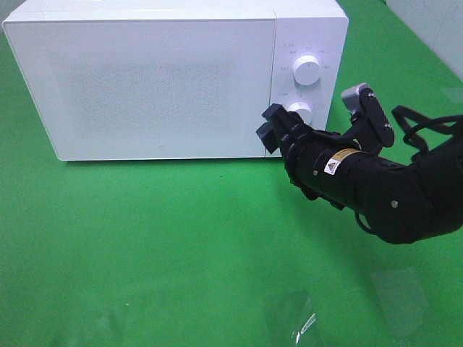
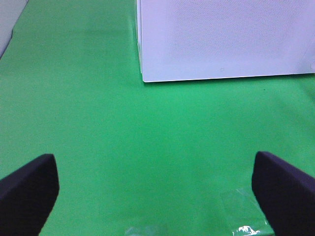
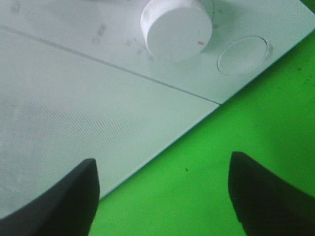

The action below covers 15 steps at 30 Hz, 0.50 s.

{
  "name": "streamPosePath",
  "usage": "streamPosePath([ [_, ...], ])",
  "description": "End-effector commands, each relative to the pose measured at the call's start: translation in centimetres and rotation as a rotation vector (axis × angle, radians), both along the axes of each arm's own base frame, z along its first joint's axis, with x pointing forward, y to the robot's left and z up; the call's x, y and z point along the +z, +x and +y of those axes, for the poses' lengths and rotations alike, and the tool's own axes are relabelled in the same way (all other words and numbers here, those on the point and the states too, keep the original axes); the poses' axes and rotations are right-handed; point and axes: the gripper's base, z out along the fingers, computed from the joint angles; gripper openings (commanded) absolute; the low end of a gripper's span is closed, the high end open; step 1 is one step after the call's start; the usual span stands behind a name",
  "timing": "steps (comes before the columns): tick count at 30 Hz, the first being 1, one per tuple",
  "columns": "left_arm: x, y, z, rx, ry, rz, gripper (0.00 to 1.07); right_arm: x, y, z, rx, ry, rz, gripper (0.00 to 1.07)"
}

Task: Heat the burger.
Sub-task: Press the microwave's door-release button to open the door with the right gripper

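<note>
Right gripper [image 3: 162, 164] first: jaws parted, the two dark fingers [image 3: 69, 201] stand well apart with only bare green cloth and the microwave's lower front edge between them, gripping nothing. From the high camera that right gripper [image 1: 269, 129] sits right at the front of the microwave [image 1: 159, 79], where the closed door [image 1: 145, 83] meets the control panel, just beside the lower knob [image 1: 300, 112]; whether it touches the panel, I cannot tell. The wrist view has that knob [image 3: 176, 27] close up, a round recessed disc [image 3: 243, 55] next to it. Behind the jaws the black forearm [image 1: 362, 181] slants away from the microwave's front to the right edge of the high view, elbow bent, cables looping over it. Left gripper [image 2: 153, 157]: jaws spread wide, empty, held high over the cloth well out in front of the microwave's door-side corner. The burger shows in no view. The microwave stands on a green cloth [image 1: 145, 238]; some clear plastic scraps [image 1: 293, 318] lie on it well in front of the panel. Green cloth [image 1: 427, 29] behind the microwave's right side.
</note>
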Motion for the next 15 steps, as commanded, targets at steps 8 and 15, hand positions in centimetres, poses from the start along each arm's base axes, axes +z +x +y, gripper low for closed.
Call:
streamPosePath([
  [8,0.1,-0.3,0.0,-0.001,-0.008,-0.029,1.00,3.2,-1.0,-2.9,0.331,-0.561,0.121,0.70],
  [15,0.1,-0.3,0.0,-0.001,-0.008,-0.029,1.00,7.4,-0.7,-4.3,0.469,-0.748,0.113,0.70],
])
